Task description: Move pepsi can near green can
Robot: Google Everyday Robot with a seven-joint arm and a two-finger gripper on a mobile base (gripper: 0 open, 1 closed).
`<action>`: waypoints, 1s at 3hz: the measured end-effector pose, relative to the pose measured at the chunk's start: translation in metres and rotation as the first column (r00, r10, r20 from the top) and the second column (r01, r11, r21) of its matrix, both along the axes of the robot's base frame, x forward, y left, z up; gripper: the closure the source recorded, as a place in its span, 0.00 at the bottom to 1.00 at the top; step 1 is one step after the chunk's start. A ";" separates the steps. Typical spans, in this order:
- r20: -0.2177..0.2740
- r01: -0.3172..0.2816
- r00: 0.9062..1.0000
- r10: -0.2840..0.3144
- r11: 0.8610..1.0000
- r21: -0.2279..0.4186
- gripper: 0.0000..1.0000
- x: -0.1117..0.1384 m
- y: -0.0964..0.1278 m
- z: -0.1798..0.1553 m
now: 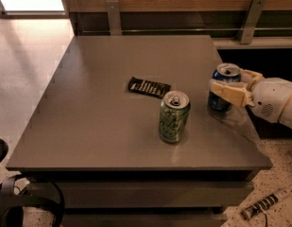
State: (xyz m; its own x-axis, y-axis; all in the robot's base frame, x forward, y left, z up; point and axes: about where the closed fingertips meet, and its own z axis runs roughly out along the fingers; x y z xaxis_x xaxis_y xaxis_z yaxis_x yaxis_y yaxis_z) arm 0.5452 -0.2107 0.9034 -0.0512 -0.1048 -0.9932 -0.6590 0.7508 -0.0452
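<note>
The dark blue pepsi can (220, 103) stands upright near the table's right edge. My gripper (227, 88) reaches in from the right and is shut on it, with one tan finger (230, 92) across its front. The light green can (174, 118) stands upright on the table, to the left of the pepsi can and a little nearer the front, with a small gap between them. I cannot tell whether the pepsi can rests on the table or hangs just above it.
A black snack packet (149, 87) lies flat behind and left of the green can. The grey table (89, 126) has its right edge close under my arm. A wooden wall with metal brackets (113, 16) runs behind. A striped object (262, 205) lies on the floor at the lower right.
</note>
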 end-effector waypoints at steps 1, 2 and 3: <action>-0.020 -0.021 1.000 0.021 1.000 0.008 1.00 -0.004 0.004 -0.010; -0.031 -0.039 0.999 0.041 0.998 0.038 0.98 -0.004 0.007 -0.023; -0.031 -0.039 0.999 0.041 0.998 0.038 0.76 -0.004 0.007 -0.020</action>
